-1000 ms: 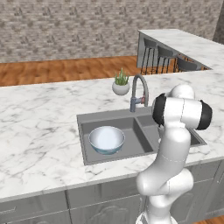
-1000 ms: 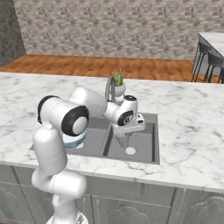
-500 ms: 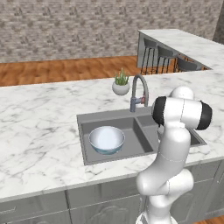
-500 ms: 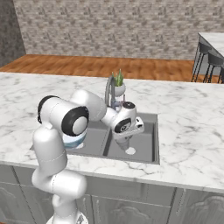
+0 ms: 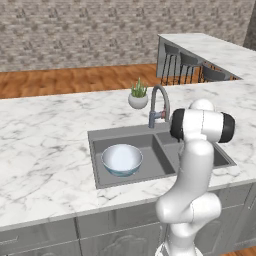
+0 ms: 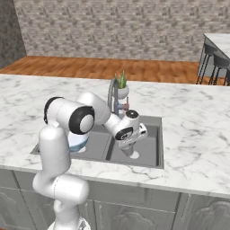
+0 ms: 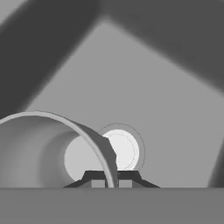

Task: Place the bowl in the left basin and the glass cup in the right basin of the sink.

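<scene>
The bowl (image 5: 122, 159), wide and pale with a blue rim, sits in the left basin (image 5: 150, 150) of the dark grey sink (image 5: 95, 134). In the right base view it peeks out behind my arm as the bowl (image 6: 77, 142). My gripper (image 6: 133, 151) reaches down into the right basin (image 6: 150, 143), shut on the glass cup (image 6: 134, 155). In the hand view the fingertips (image 7: 97, 180) pinch the rim of the glass cup (image 7: 39, 148), with the pale round drain (image 7: 126, 151) of the basin floor just beyond it.
A curved chrome tap (image 5: 159, 102) stands behind the divider, with a small white plant pot (image 5: 138, 100) beside it. Marble counter (image 5: 45, 150) surrounds the sink. Dark bar stools (image 5: 190, 67) stand by the far counter at the right.
My hand has moved only a little with the cup, low in the right basin. The bowl has stayed where it was.
</scene>
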{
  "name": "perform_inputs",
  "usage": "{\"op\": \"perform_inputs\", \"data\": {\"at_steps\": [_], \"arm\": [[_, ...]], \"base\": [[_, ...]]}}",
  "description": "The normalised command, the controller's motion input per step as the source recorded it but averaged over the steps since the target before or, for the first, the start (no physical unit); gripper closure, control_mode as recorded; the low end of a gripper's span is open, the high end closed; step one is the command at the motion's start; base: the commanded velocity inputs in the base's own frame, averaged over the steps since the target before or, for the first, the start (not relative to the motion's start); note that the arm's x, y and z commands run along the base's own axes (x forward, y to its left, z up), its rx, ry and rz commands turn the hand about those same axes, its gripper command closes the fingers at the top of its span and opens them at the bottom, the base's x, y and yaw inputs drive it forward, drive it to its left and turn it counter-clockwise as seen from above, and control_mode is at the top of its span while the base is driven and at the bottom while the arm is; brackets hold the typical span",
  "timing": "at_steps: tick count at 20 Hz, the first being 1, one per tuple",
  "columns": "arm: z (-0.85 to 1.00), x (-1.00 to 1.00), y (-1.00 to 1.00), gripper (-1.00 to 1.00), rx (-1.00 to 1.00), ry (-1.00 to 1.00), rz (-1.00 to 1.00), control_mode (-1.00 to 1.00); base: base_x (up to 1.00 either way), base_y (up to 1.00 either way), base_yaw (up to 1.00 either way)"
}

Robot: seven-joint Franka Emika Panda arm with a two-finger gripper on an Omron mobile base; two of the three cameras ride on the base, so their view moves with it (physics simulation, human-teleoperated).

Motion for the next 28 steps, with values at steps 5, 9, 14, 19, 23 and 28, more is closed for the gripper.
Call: {"op": "perform_inputs", "data": {"at_steps": [5, 9, 14, 19, 23, 28], "arm": [[-0.31, 0.22, 0.0, 1.0, -0.02, 0.02, 0.1, -1.0], [-0.17, 0.17, 0.0, 1.0, 0.0, -0.01, 0.11, -1.0], [-0.17, 0.19, 0.0, 1.0, 0.0, -0.02, 0.1, -1.0], [-0.18, 0.17, 0.0, 1.0, 0.0, -0.03, 0.1, -1.0], [-0.08, 0.08, 0.03, -1.0, 0.0, -0.01, 0.04, -1.0], [-0.01, 0.01, 0.03, -1.0, 0.0, 0.0, 0.0, -1.0]], "base": [[0.0, 0.0, 0.0], [0.0, 0.0, 0.0], [0.0, 0.0, 0.0], [0.0, 0.0, 0.0], [0.0, 0.0, 0.0], [0.0, 0.0, 0.0]]}}
